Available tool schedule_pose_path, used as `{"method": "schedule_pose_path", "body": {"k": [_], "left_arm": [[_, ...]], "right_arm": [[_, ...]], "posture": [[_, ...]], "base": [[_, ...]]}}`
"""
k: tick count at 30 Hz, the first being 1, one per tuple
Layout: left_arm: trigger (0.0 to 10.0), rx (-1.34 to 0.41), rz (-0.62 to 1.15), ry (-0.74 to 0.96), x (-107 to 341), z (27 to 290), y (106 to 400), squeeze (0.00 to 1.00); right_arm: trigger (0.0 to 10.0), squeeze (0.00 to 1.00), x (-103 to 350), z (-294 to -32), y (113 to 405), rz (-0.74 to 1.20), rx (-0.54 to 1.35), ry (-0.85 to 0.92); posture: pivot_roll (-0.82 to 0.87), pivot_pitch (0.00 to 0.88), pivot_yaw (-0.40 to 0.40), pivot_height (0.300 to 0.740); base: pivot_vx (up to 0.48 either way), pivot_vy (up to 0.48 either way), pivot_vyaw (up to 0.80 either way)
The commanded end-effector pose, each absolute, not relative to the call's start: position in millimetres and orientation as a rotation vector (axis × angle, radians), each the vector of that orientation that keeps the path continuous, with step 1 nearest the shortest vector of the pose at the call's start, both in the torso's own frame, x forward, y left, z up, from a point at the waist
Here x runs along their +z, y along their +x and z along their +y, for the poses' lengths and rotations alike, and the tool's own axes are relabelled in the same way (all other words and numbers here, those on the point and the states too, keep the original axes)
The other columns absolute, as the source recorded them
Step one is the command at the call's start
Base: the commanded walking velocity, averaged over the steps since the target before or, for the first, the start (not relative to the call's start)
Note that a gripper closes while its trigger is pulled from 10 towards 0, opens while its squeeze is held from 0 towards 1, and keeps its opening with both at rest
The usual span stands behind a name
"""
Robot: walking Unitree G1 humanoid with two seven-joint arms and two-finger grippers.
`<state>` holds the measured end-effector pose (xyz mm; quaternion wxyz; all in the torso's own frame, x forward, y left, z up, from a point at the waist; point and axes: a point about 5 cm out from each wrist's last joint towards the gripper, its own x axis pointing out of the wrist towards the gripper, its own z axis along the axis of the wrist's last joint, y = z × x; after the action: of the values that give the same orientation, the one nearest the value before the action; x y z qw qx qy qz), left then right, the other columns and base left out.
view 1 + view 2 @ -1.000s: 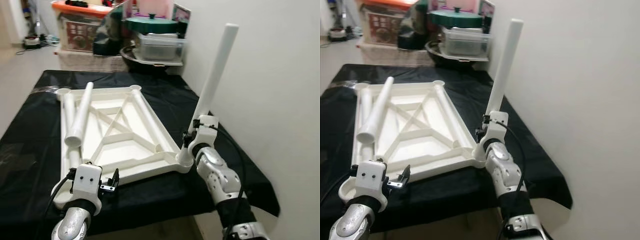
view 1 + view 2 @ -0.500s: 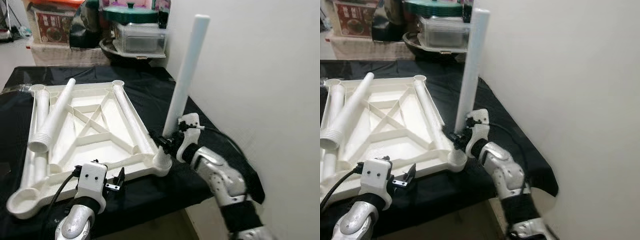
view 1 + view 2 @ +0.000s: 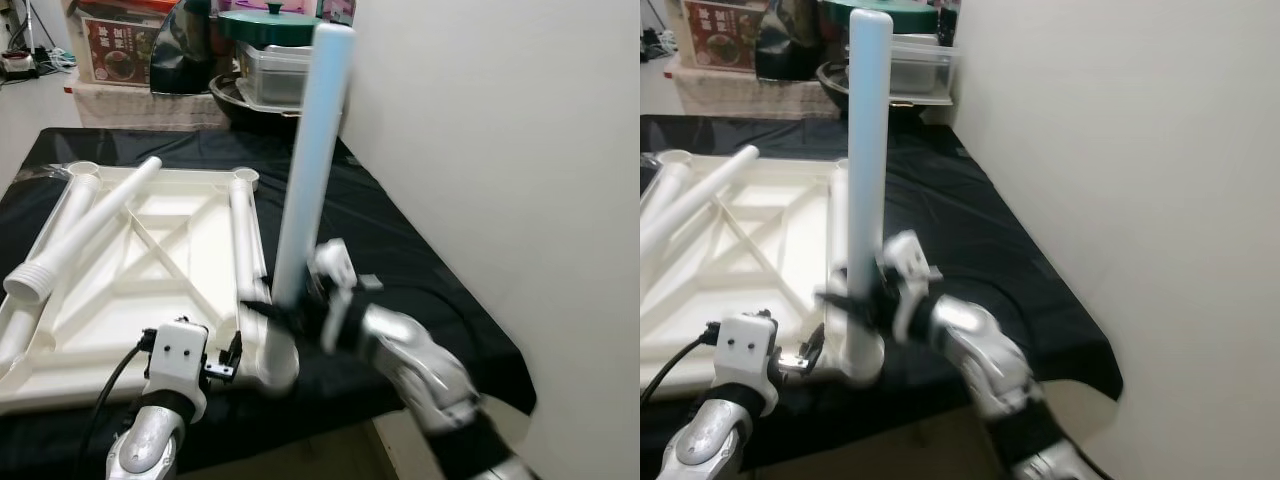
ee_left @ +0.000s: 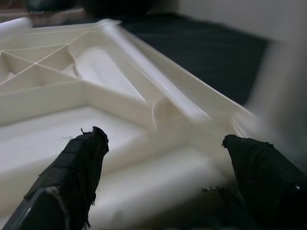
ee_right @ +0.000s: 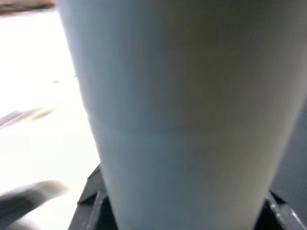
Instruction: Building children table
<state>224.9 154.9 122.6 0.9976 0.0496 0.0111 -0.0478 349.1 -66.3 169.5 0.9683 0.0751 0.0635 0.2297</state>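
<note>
The white plastic tabletop (image 3: 150, 270) lies upside down on the black-covered table (image 3: 400, 260). A white table leg (image 3: 308, 160) stands upright in the tabletop's near right corner socket (image 3: 278, 362), and my right gripper (image 3: 280, 312) is shut on its lower part. The right wrist view has that leg (image 5: 182, 110) pressed close between the black fingers. My left gripper (image 3: 232, 355) hovers open at the tabletop's front edge, just left of the socket; its fingertips (image 4: 81, 158) frame the ribbed underside (image 4: 120, 96). Two more legs (image 3: 85, 235) lie loose across the tabletop's left side.
A white wall (image 3: 500, 150) runs close along the table's right side. Behind the table are a green-lidded pot (image 3: 268, 25), a clear plastic box (image 3: 275, 75) and an orange-lidded storage crate (image 3: 125, 45). The black cloth's right edge hangs off near my right arm.
The camera has shifted. My right gripper has carried the leg leftwards and brought it from a slant to upright over the corner socket. The left gripper has stayed at the front edge.
</note>
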Motion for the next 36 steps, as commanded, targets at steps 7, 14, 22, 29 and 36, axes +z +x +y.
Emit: {"method": "schedule_pose_path", "body": {"k": [7, 14, 22, 29, 36], "left_arm": [[10.0, -0.084, 0.037, 0.110, 119.5, 156.7, 223.0, 0.00], [10.0, -0.085, 0.040, 0.111, 119.0, 156.3, 223.3, 0.00], [10.0, -0.089, 0.043, 0.112, 118.5, 157.5, 223.4, 0.00], [10.0, -0.088, 0.044, 0.113, 118.3, 158.8, 223.5, 0.00], [10.0, -0.087, 0.043, 0.114, 118.8, 158.9, 223.5, 0.00]], "right_arm": [[0.0, 0.00, 119.8, -130.4, 342.5, 0.319, -0.087, 0.157], [10.0, 0.00, 134.7, -94.5, 343.9, 0.248, 0.129, 0.188], [10.0, 1.00, 160.5, -78.2, 342.3, 0.123, 0.294, 0.226], [10.0, 0.00, 189.6, -47.8, 310.1, 0.020, 0.827, 0.238], [10.0, 0.00, 182.2, -41.6, 279.7, 0.027, 1.187, 0.112]], "posture": [[0.18, 0.000, -0.172, 0.740], [0.17, 0.000, -0.168, 0.740], [0.17, 0.000, -0.168, 0.740], [0.17, 0.000, -0.166, 0.740], [0.18, 0.000, -0.173, 0.740]], "base": [[0.000, 0.000, 0.00], [0.000, 0.000, 0.00], [0.000, 0.000, 0.00], [0.000, 0.000, 0.00], [0.000, 0.000, 0.00]]}}
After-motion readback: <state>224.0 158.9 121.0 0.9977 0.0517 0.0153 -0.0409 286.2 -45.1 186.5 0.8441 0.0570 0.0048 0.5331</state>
